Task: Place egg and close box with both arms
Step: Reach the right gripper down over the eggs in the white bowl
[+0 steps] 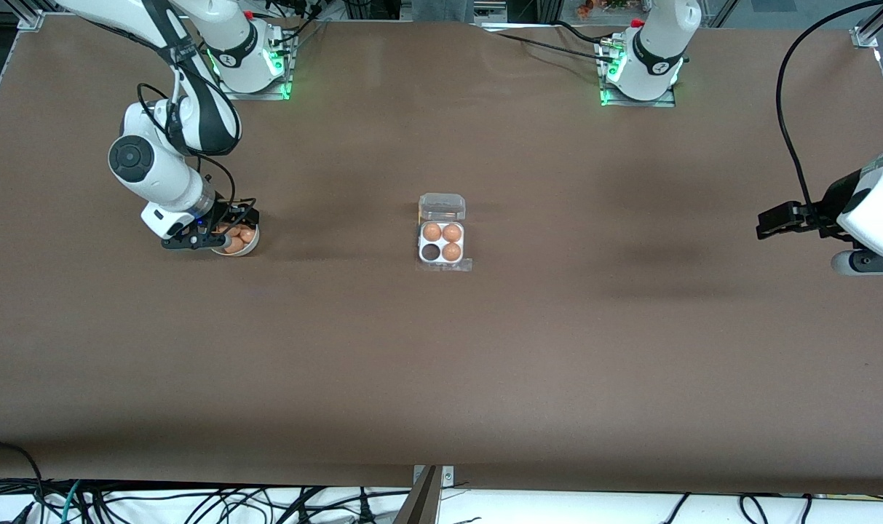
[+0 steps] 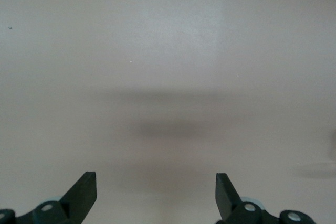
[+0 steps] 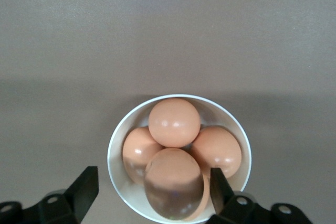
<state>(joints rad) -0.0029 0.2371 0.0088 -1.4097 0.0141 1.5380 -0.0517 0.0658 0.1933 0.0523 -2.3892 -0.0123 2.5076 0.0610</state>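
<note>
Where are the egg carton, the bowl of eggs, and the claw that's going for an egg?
egg carton (image 1: 441, 252): front view, on the whitish tray between the cells.
bowl (image 3: 116, 145): right wrist view, on its white rim.
right claw (image 3: 149, 190): right wrist view, midway between its fingertips, around the nearest egg.

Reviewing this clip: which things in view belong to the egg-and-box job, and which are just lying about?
Part of the job:
- box, lid open, three eggs in, one cell empty
- bowl of eggs, toward the right arm's end
- right pincer, down at the bowl, astride the nearest egg
- left pincer, open, waiting over bare table

Lying about:
- loose cables past the table edge nearest the front camera
</note>
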